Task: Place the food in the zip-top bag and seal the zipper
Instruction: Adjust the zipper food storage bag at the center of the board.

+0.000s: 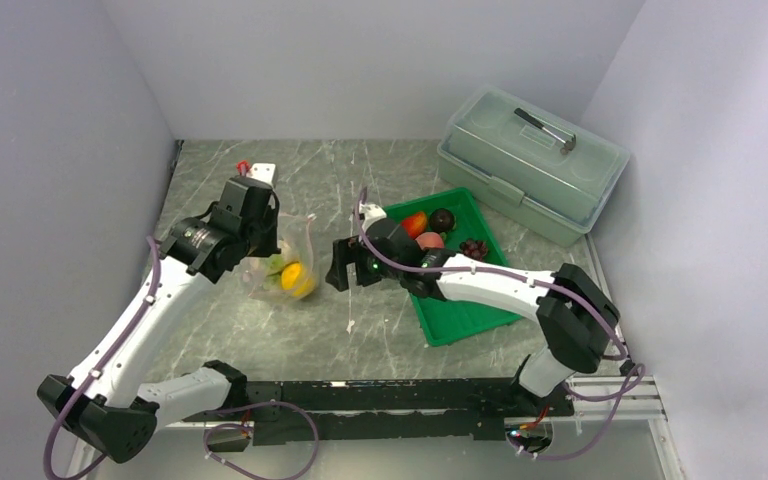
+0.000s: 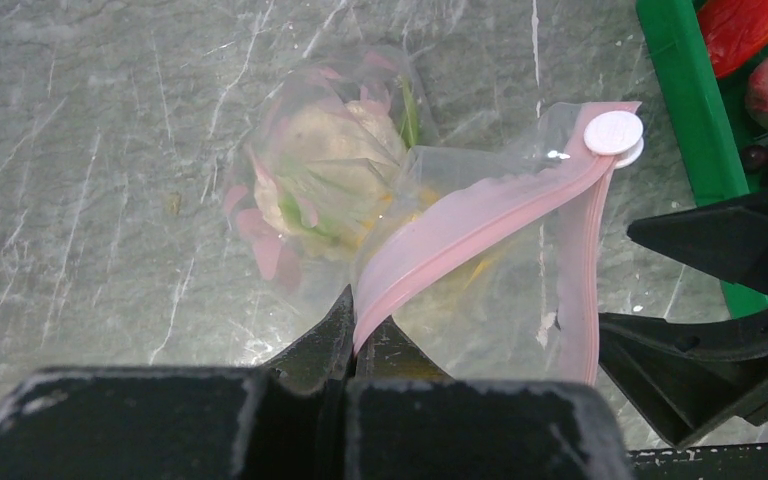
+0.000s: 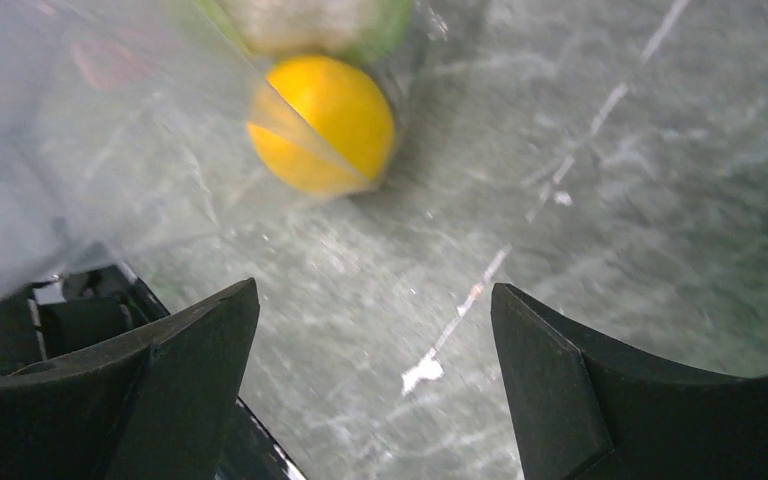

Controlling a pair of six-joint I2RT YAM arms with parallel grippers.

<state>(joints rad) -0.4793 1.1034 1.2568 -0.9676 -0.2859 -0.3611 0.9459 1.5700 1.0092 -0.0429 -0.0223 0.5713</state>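
The clear zip-top bag (image 1: 282, 262) lies left of centre, holding the yellow-orange fruit (image 1: 293, 276) and the white-and-green vegetable (image 2: 330, 160). My left gripper (image 2: 360, 335) is shut on the pink zipper strip (image 2: 480, 220) at the bag's mouth; a white slider (image 2: 613, 133) sits at the strip's far end. My right gripper (image 1: 345, 270) is open and empty, just right of the bag; its view shows the yellow-orange fruit (image 3: 322, 122) through the plastic. The red-orange fruit (image 1: 415, 222), dark purple ball (image 1: 443, 219), pink peach (image 1: 429, 241) and grape bunch (image 1: 474, 247) lie in the green tray (image 1: 460, 320).
A pale green lidded box (image 1: 532, 160) stands at the back right, beside the tray. Grey walls close in on the left, back and right. A small white-and-red part is mounted on the left gripper.
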